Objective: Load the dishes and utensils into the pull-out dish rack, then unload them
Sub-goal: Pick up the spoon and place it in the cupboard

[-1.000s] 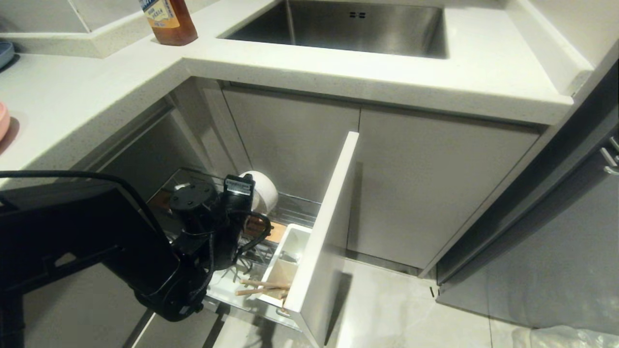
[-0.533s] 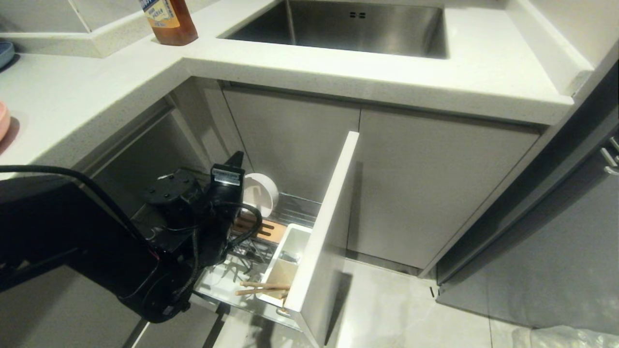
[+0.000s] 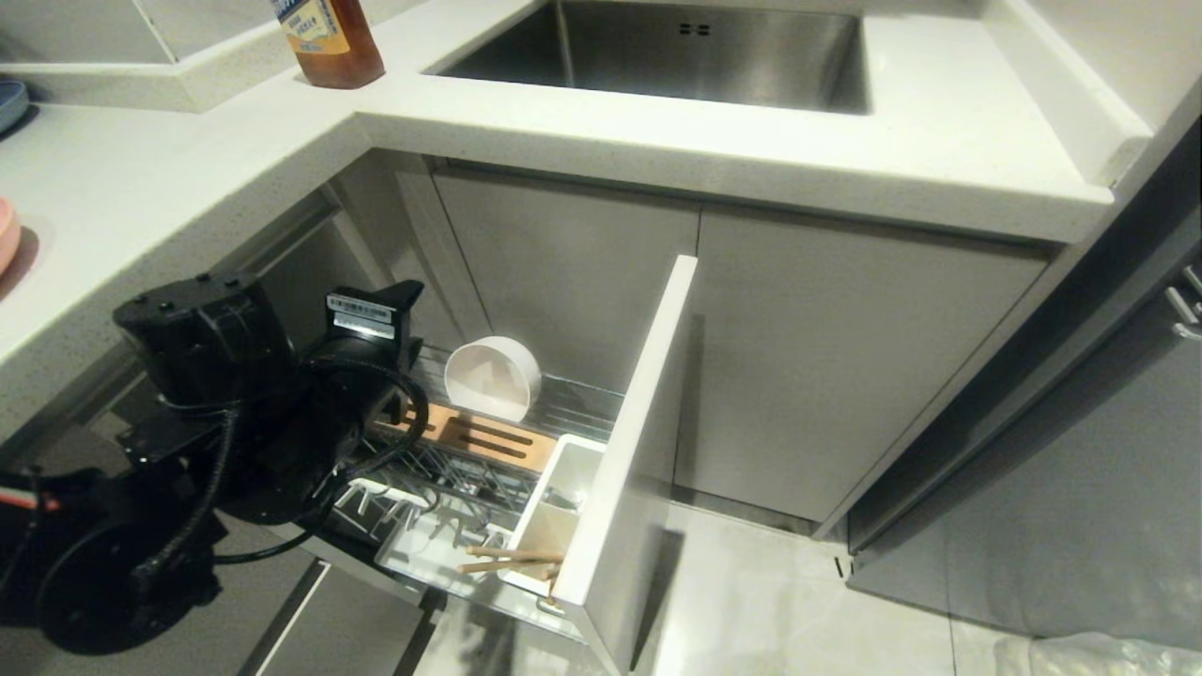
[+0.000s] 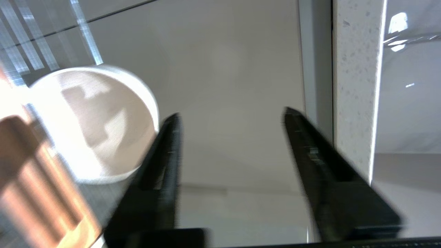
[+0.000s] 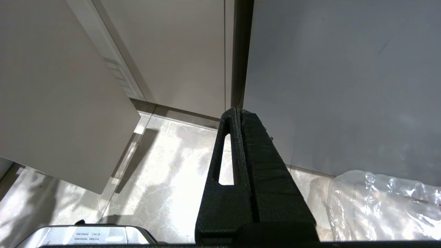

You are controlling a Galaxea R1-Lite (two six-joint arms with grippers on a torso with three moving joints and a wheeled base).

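Note:
The pull-out dish rack (image 3: 441, 469) stands drawn out, its pale front panel (image 3: 629, 451) facing right. A cream-white bowl (image 3: 491, 377) stands on edge at the rack's back, behind the wooden strip (image 3: 479, 437). Wooden chopsticks (image 3: 512, 559) lie across the white caddy (image 3: 554, 512). I cannot make out the fork. My left arm (image 3: 244, 394) hangs left of the rack. In the left wrist view the left gripper (image 4: 231, 115) is open and empty, with the bowl (image 4: 93, 124) beside one finger. Out of the head view, my right gripper (image 5: 237, 112) is shut low over the floor. A pink dish edge (image 3: 6, 235) shows on the counter.
Above the rack a white counter (image 3: 751, 141) holds a steel sink (image 3: 657, 47) and an amber bottle (image 3: 329, 42). Plain cabinet doors (image 3: 826, 376) close the space right of the rack. A blue plate edge (image 3: 7, 99) sits far left. Clear plastic wrap (image 5: 386, 206) lies on the floor.
The left gripper opened off the bowl and drew back up and to the left, away from the rack. The bowl stays standing on edge. The right arm has not moved.

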